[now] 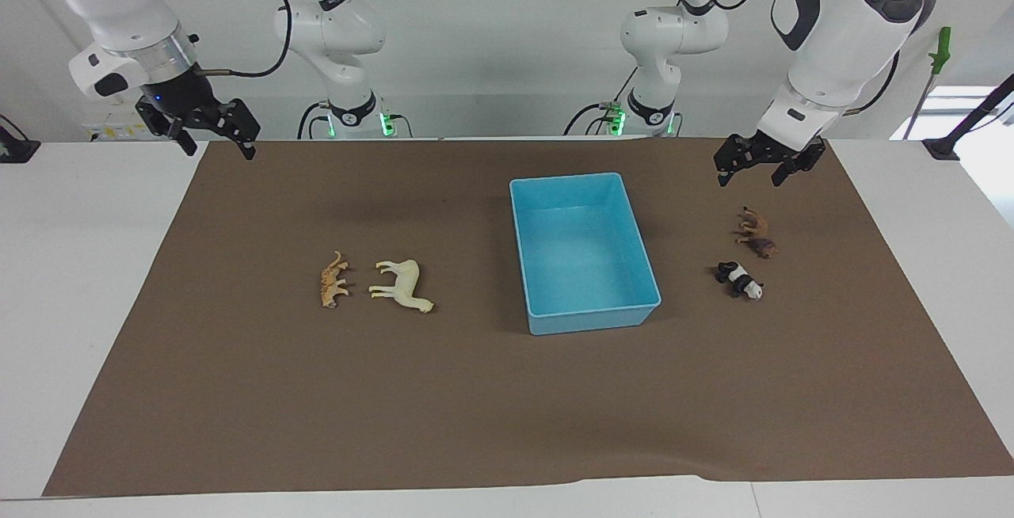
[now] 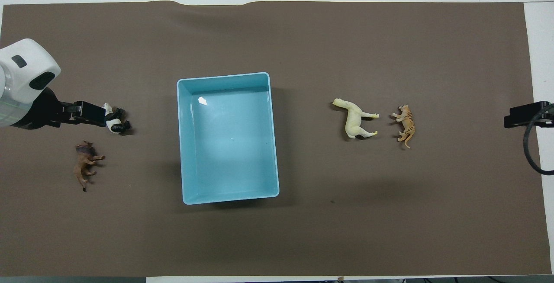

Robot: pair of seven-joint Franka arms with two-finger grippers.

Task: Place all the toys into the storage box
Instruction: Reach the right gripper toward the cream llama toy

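The light blue storage box (image 1: 594, 318) stands empty in the middle of the brown mat; it also shows in the overhead view (image 2: 230, 198). The cream-white horse (image 1: 402, 286) (image 2: 355, 118) and the tan spotted cat (image 1: 333, 279) (image 2: 406, 123) lie side by side toward the right arm's end. The panda (image 1: 739, 279) (image 2: 114, 120) and the brown toy (image 1: 756, 234) (image 2: 85, 164) lie toward the left arm's end. My left gripper (image 1: 752, 168) (image 2: 91, 114) hangs open and empty, raised over the mat by the panda. My right gripper (image 1: 218, 134) (image 2: 521, 116) hangs open and empty over the mat's edge.
The brown mat (image 1: 507, 407) covers most of the white table (image 1: 87, 264). The two arm bases stand at the robots' edge of the table. Nothing else lies on the mat.
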